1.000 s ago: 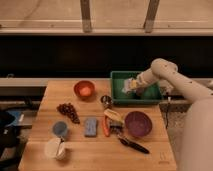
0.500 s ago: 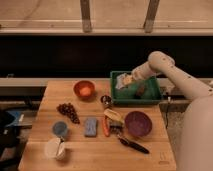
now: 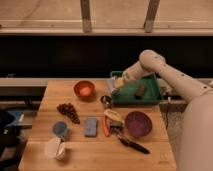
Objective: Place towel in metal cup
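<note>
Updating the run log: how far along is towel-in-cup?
Done: towel looks grasped, held by the gripper at the green bin's left edge. In hand: it hangs just up-right of the metal cup in view. Left: move over the cup, lower, release.

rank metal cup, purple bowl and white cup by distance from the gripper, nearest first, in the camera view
The gripper hangs at the left end of the green tray.
1. metal cup: just below and left of it.
2. purple bowl: front right of the table.
3. white cup: front left corner.
</note>
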`<state>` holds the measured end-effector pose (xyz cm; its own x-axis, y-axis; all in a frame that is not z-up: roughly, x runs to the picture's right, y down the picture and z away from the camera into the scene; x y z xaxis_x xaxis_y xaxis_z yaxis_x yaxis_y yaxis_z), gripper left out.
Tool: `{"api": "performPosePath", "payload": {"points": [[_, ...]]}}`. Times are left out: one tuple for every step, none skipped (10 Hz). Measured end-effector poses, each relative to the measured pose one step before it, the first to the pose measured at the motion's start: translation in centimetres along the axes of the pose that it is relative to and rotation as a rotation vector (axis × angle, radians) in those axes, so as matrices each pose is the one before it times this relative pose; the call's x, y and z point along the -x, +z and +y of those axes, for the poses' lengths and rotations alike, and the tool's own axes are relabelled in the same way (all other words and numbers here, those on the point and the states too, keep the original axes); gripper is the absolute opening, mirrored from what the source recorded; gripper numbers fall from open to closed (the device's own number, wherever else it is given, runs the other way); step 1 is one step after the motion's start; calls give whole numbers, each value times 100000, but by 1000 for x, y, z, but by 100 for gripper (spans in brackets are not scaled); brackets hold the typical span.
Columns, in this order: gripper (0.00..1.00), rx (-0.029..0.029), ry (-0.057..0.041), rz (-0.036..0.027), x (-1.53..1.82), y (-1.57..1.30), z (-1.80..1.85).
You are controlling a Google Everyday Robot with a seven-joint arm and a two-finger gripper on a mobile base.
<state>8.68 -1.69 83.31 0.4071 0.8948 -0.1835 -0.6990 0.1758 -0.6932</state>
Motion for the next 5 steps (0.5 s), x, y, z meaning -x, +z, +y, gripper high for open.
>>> {"api": "performPosePath", "payload": {"points": [[0, 768, 21, 600, -117, 156, 249], [0, 164, -207, 137, 87, 150, 126], [0, -50, 66, -48, -22, -45, -40], [0, -60, 151, -62, -65, -53, -77], [0, 27, -11, 32, 1, 30, 9]]}}
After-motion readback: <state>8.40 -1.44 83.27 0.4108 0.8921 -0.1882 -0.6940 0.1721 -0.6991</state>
